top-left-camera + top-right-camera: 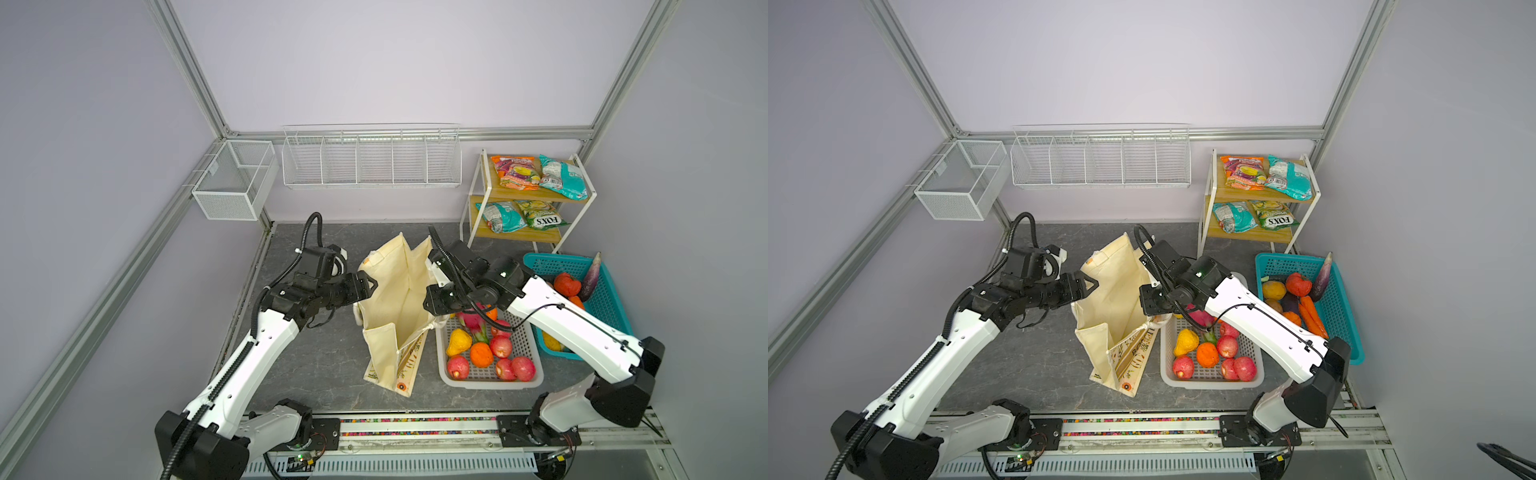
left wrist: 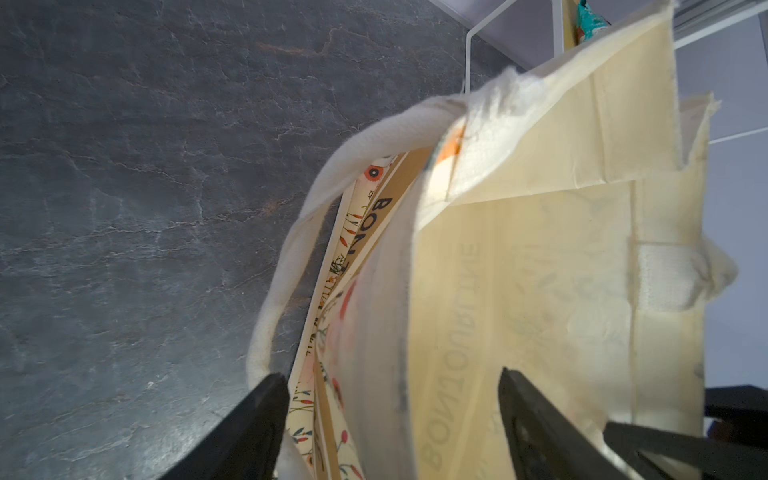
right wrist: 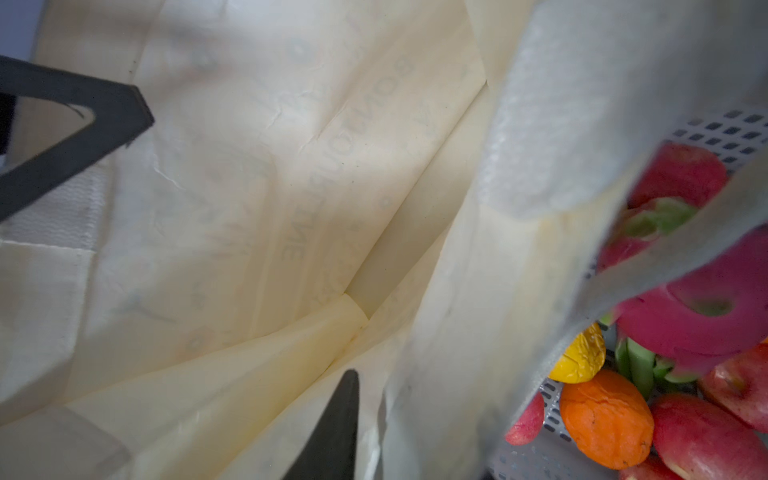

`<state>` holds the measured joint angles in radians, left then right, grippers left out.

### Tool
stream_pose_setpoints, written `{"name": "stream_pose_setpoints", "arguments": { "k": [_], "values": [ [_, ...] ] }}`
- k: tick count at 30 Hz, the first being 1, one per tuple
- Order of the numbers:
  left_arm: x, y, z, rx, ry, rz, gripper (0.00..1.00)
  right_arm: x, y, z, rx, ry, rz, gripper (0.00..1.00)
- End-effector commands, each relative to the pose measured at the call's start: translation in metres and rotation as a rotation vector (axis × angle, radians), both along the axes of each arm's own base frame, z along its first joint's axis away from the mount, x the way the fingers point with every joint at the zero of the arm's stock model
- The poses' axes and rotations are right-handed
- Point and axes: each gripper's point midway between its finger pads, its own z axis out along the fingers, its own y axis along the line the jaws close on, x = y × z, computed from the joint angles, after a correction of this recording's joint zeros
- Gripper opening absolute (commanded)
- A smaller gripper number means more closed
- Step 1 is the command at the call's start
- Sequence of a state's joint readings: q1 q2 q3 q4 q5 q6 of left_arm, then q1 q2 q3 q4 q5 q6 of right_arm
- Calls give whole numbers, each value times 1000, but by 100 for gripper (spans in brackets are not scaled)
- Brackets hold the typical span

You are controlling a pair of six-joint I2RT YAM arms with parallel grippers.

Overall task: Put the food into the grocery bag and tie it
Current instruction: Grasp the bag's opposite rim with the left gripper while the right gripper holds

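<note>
Seemingly, the left hand (image 2: 390,376) gapes astride the bag (image 2: 519,270).

Matt cloth grocery bag (image 1: 395,291); seemingly stone-like table (image 1: 324,353).

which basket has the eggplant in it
The teal basket, rightmost on the table: the purple eggplant lies at its far end. The white basket has none.
</note>
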<state>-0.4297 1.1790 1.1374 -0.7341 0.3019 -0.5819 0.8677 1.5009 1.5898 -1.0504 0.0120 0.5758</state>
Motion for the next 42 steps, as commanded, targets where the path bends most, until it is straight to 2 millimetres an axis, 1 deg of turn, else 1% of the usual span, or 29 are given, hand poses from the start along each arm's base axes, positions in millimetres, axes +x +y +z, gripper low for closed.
{"name": "stream_pose_setpoints", "arguments": {
  "k": [1, 2, 4, 6, 9, 12, 15, 16, 18, 20, 21, 22, 24, 26, 27, 30, 35, 38, 40, 41, 42],
  "values": [
    [8, 1, 10, 44, -29, 11, 68, 1, -9, 8, -31, -28, -19, 41],
    [9, 1, 8, 57, -25, 12, 64, 4, -10, 10, -35, -42, -33, 46],
    [10, 1, 6, 71, -20, 7, 56, 10, -10, 14, -39, -63, -52, 52],
    [8, -3, 5, 58, -23, -8, 44, 16, -6, 14, -42, -74, -59, 56],
    [6, 0, 7, 61, -32, 2, 19, 22, 4, 11, -40, -61, -53, 58],
    [0, 12, 13, 96, -52, 31, 0, 26, 8, 4, -69, -41, -60, 56],
    [-7, 28, 22, 148, -78, 67, 0, 27, 2, -5, -135, -21, -77, 53],
    [-9, 33, 24, 164, -84, 79, 0, 27, 0, -8, -153, -16, -80, 50],
    [-15, 48, 32, 202, -109, 120, 0, 25, -7, -12, -192, -12, -87, 29],
    [-20, 66, 38, 245, -139, 183, 0, 26, -23, -12, -262, -30, -107, 9],
    [-24, 77, 41, 273, -156, 217, 0, 27, -34, -11, -311, -47, -123, 7],
    [-28, 89, 42, 308, -161, 248, 0, 28, -45, -8, -354, -64, -139, 7],
    [-38, 122, 47, 403, -172, 333, 0, 30, -69, 0, -452, -110, -175, 7],
    [-46, 151, 50, 485, -166, 407, 0, 30, -88, 8, -528, -142, -201, 7],
    [-51, 164, 48, 531, -149, 434, 0, 31, -96, 12, -566, -156, -214, 7],
    [-60, 192, 45, 660, -111, 494, 0, 33, -114, 19, -671, -178, -234, 7],
    [-71, 218, 47, 812, -77, 554, 0, 34, -134, 32, -803, -199, -253, 7],
    [-74, 226, 51, 875, -56, 559, 0, 34, -141, 40, -839, -218, -263, 7],
    [-72, 223, 51, 875, -50, 535, 0, 34, -139, 42, -828, -215, -258, 7],
    [-69, 215, 50, 844, -53, 503, 0, 34, -134, 39, -801, -206, -245, 7],
    [-65, 202, 46, 781, -61, 451, 0, 34, -127, 36, -766, -197, -225, 7]
  ]
}}
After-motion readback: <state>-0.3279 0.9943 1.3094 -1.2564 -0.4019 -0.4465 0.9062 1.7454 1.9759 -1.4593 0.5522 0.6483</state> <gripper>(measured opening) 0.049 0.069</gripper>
